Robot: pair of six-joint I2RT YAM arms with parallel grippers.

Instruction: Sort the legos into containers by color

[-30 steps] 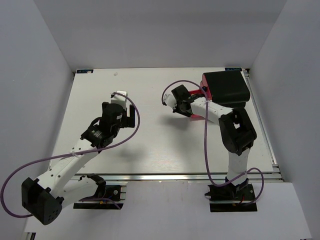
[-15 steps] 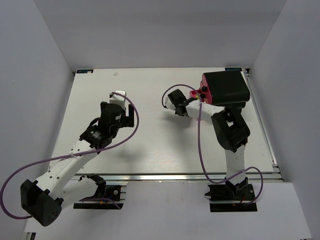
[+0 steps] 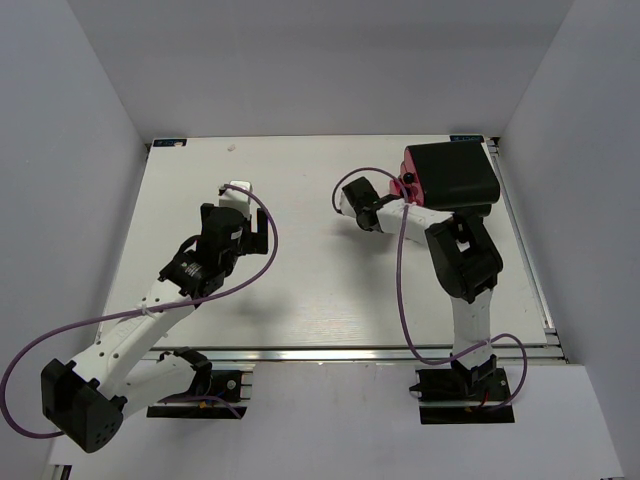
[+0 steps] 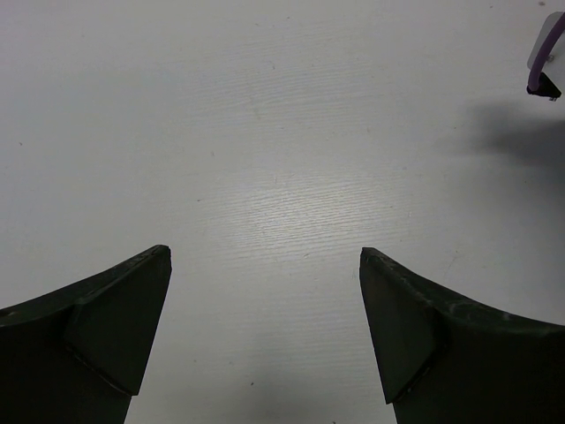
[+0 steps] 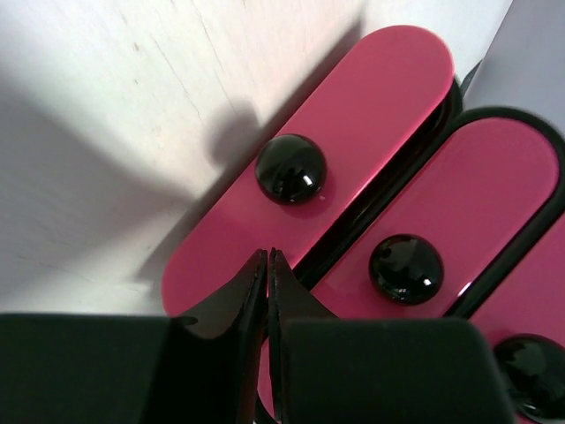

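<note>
**A:** First entry, at the near edge?

**B:** The left arm (image 3: pixel 150 305). It is white with black joints, trails a purple cable (image 3: pixel 60 335), and reaches out over the pale table (image 3: pixel 300 300).

**A:** What is at its end?

**B:** The left gripper (image 4: pixel 265 256). The jaws are spread wide with nothing between them. The wrist view shows only bare table surface in the gap.

**A:** Next entry.

**B:** The right arm (image 3: pixel 465 260). It rises from the near right, folds at a black elbow, and turns its wrist left toward the middle of the far half of the table.

**A:** And its end?

**B:** The right gripper (image 5: pixel 267 261). The fingertips are pressed together with only a hairline seam between them, and they carry nothing. The tips sit just in front of a magenta drawer front (image 5: pixel 353 150), below its round black knob (image 5: pixel 290 168). I cannot tell whether they touch the front.

**A:** Farthest entry?

**B:** The containers (image 3: pixel 450 175). This is a black box-like stack at the far right of the table with its magenta fronts facing left. The wrist view shows parts of three fronts side by side, each with a dark knob. The second knob (image 5: pixel 405 268) is just right of the closed tips.
</note>
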